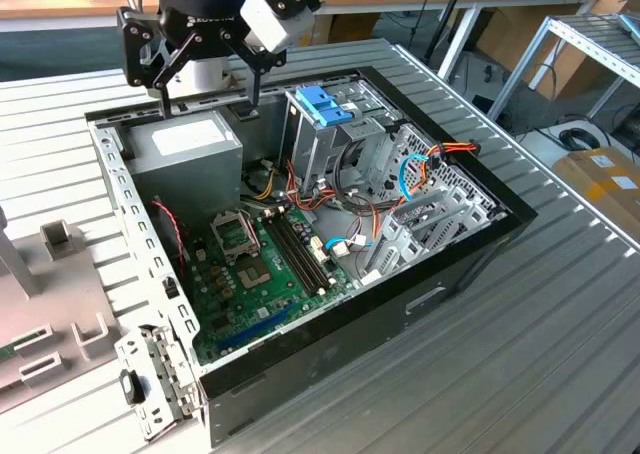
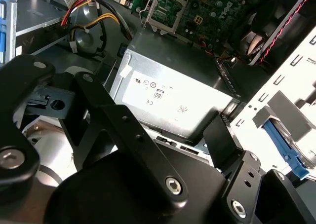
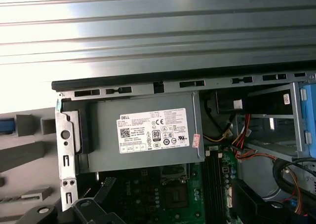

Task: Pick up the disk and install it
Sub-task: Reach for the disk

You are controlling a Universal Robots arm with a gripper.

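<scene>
My gripper (image 1: 210, 96) hangs open over the back of the open computer case (image 1: 450, 264), just above the grey power-supply box (image 1: 190, 149), with nothing between its fingers. In the second wrist view one black fingertip (image 2: 220, 135) sits near that box's edge (image 2: 173, 93). The disk (image 2: 286, 141) shows as a blue-framed silver piece cut off by the picture edge. It rests on the grey fixture outside the case's perforated side wall (image 2: 276, 86), apart from the gripper. A blue sliver of the disk (image 3: 4, 126) also shows in the first wrist view beside grey blocks.
Inside the case are the green motherboard (image 1: 260, 264), loose coloured cables (image 1: 400, 174) and a tall metal drive cage (image 1: 330, 149) topped by a blue clip (image 1: 325, 104). A grey fixture with blocks (image 1: 60, 236) lies at the exterior view's left. The case stands on a ribbed metal table (image 1: 560, 354).
</scene>
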